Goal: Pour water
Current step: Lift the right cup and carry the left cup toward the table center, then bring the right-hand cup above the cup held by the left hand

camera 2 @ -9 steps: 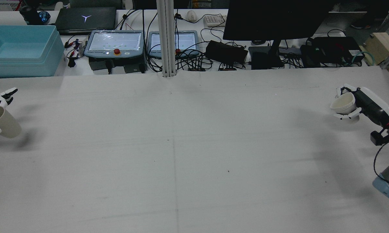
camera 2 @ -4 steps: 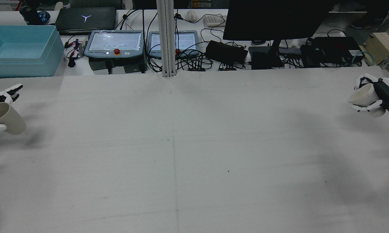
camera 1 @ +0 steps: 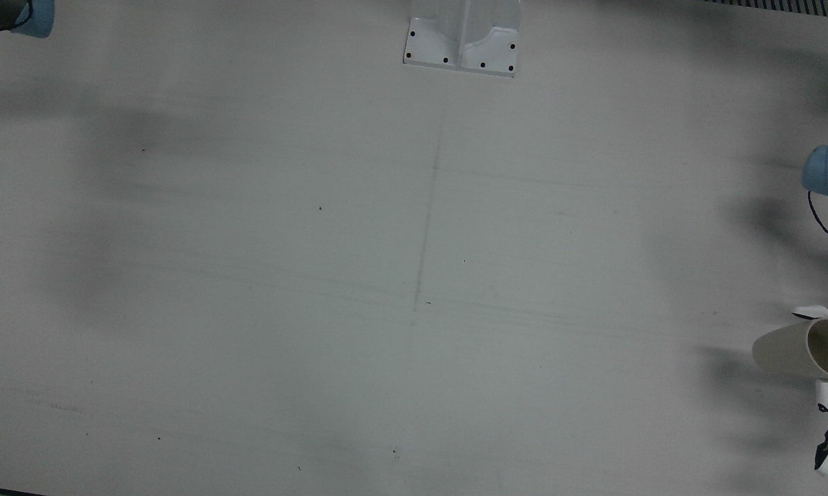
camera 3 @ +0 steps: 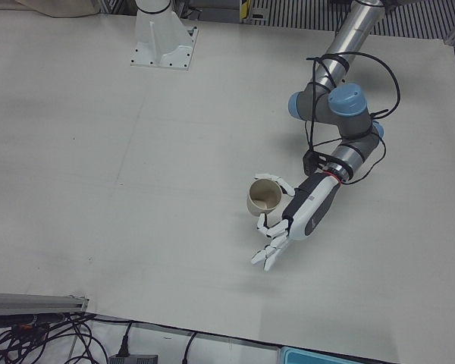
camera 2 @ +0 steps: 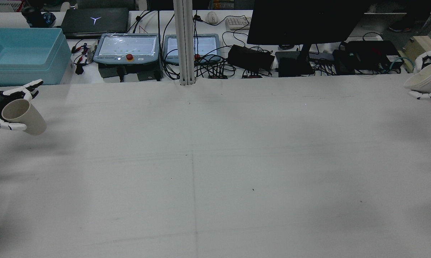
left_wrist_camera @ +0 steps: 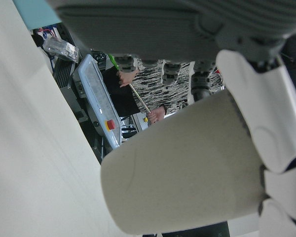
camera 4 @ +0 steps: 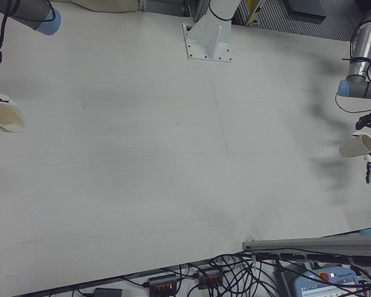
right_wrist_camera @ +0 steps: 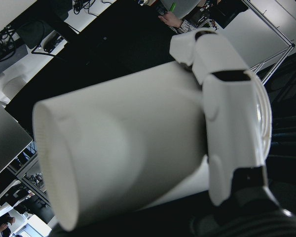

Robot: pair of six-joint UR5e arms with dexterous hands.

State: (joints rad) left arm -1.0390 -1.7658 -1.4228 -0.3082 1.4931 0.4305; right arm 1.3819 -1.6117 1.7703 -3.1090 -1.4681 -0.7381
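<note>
Left hand [camera 2: 2, 107] wrapped round beige cup [camera 2: 23, 116], lifted at table's [camera 2: 215, 172] left edge. Right hand [camera 2: 429, 79] clutching white cup [camera 2: 424, 78] at far-right corner — cups well apart, not yet brought together; likely no pour made.

Two paper cups: a beige cup [camera 2: 23, 116] at 9 o'clock in the rear view, a white cup [camera 2: 424, 79] at 3 o'clock. Two hands, each wrapped round one cup: left hand [camera 2: 4, 107], right hand [camera 2: 429, 77]. One white bench [camera 2: 215, 161]. Beyond its far edge, toward 12 o'clock: two teach pendants, the left pendant [camera 2: 127, 48] and the right pendant [camera 2: 197, 46]; one blue bin [camera 2: 23, 57]; one dark monitor [camera 2: 305, 21]; one closed laptop [camera 2: 95, 20]; one upright post [camera 2: 185, 43].
</note>
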